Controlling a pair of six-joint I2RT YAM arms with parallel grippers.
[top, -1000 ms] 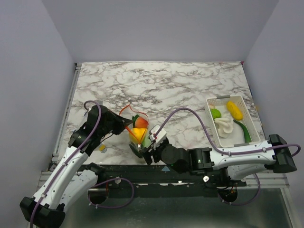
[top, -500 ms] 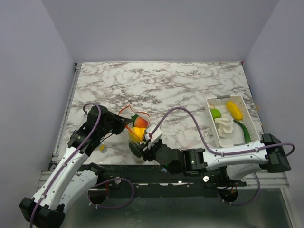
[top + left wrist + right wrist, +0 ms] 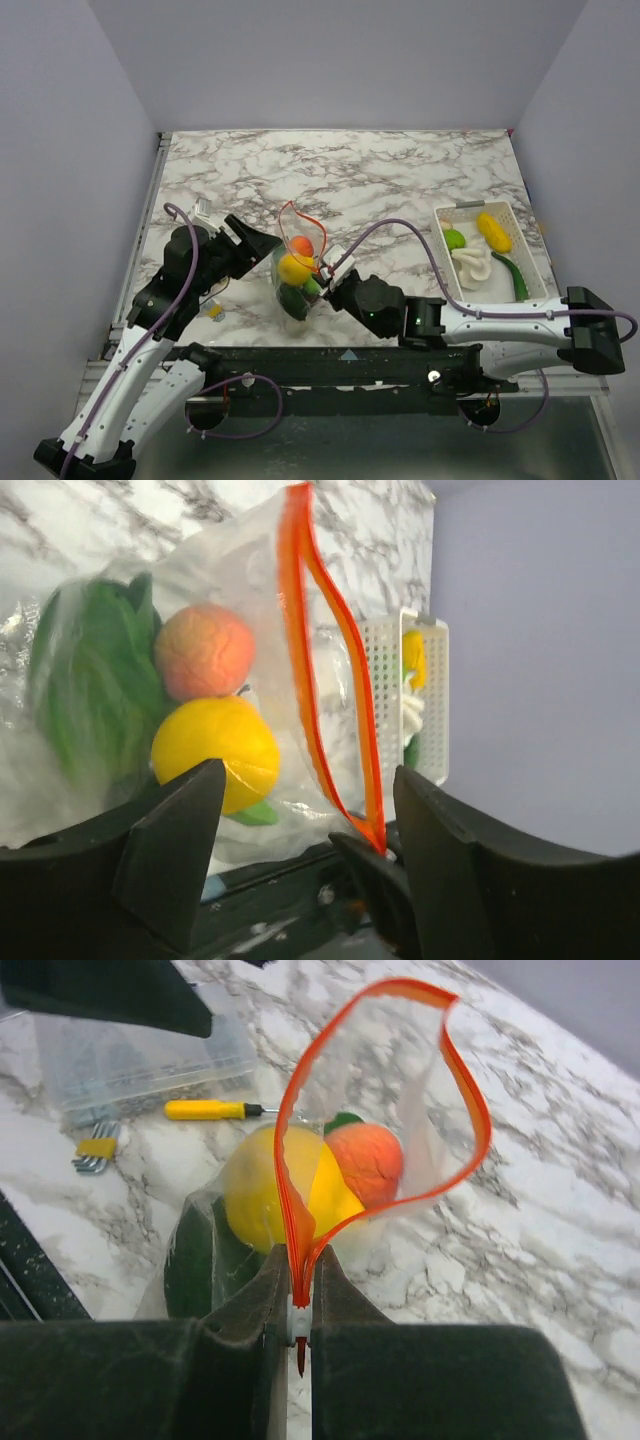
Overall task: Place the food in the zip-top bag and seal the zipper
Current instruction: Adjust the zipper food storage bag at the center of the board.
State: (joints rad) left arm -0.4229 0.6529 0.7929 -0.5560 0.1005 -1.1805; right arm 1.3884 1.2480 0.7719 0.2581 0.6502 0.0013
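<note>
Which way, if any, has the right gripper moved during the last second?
Yes. The right gripper, shut on the zipper, has moved away from the near edge of the table and a little toward the white tray.

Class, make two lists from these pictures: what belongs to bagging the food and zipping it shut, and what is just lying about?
Job in hand: zip-top bag, zipper, peach, yellow fruit, leafy green, leftover food in white tray, right hand pinching zipper.
Lying about: yellow screwdriver, clear plastic box, yellow-banded metal bits.
</note>
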